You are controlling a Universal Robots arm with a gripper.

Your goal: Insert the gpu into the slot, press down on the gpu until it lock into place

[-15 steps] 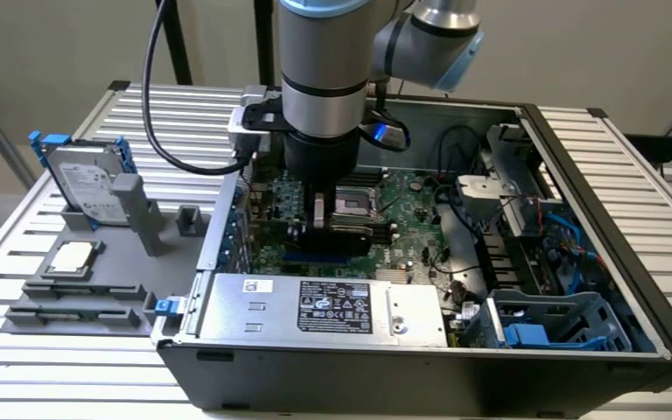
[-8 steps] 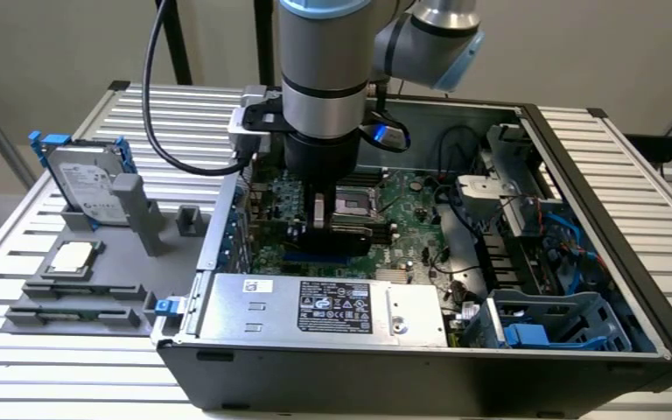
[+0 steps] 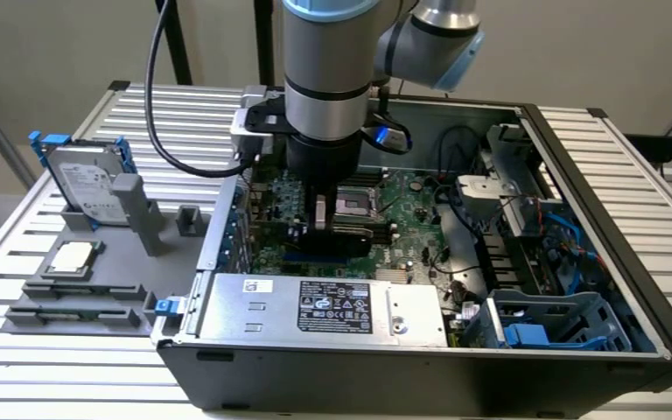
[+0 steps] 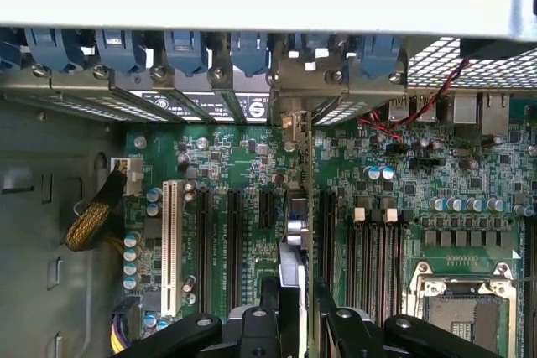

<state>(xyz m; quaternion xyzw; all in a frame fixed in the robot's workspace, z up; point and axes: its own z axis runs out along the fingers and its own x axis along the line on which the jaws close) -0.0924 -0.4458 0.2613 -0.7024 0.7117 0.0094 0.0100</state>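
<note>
Inside the case, the fingers (image 4: 295, 308) grip the gpu (image 4: 294, 232) edge-on.

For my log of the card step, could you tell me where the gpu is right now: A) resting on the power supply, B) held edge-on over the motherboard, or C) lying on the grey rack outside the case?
B: the gpu stands edge-on between the fingers above the motherboard.

Green motherboard circuit board (image 4: 252, 165) carries black slots and one white slot (image 4: 171, 245); beside it, the grey power-supply box (image 3: 325, 308) wears a black-and-white label; blue plastic clips (image 4: 185, 48) line the case edge.
</note>
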